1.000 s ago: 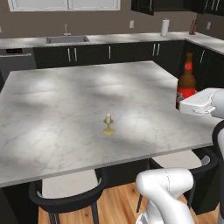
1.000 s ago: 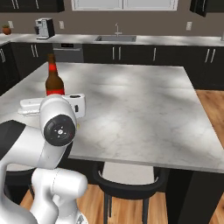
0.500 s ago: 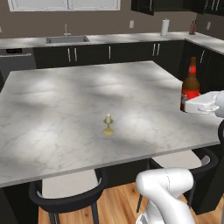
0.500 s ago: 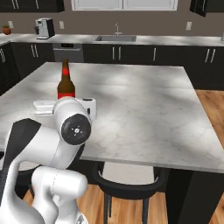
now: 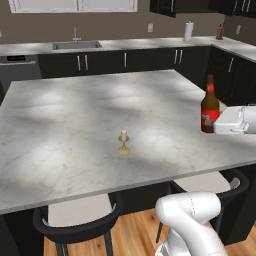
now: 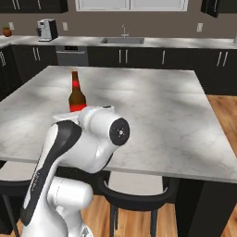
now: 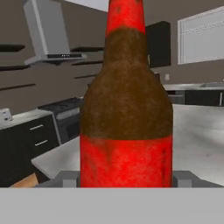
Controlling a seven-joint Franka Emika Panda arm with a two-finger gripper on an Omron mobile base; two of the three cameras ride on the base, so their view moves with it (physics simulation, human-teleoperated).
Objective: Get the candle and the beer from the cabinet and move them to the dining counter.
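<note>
The beer point(image 5: 210, 106), a dark brown bottle with a red label and red neck, stands upright over the right edge of the dining counter point(image 5: 75, 125). My gripper point(image 5: 214, 124) is shut on its lower body, the white hand reaching in from the right. In the hand view the beer point(image 7: 126, 113) sits between my grey fingertips point(image 7: 69, 178). From the right base camera, the beer point(image 6: 77, 95) rises just behind my arm, held above the dining counter point(image 6: 162, 106). The candle point(image 5: 123, 142), a cream stub on a brass holder, stands mid-counter, well left of the bottle.
Two black stools point(image 5: 80, 220) are tucked under the near edge of the island. A wall worktop with a sink point(image 5: 77, 45), a paper-towel roll point(image 5: 188, 31) and a coffee machine point(image 6: 46, 29) runs behind. Black upper cabinets point(image 5: 200, 5) hang at the top right.
The gripper has carried the beer lower and further in over the counter's edge. My elbow has swung rightwards in the right base view. The candle has not moved.
</note>
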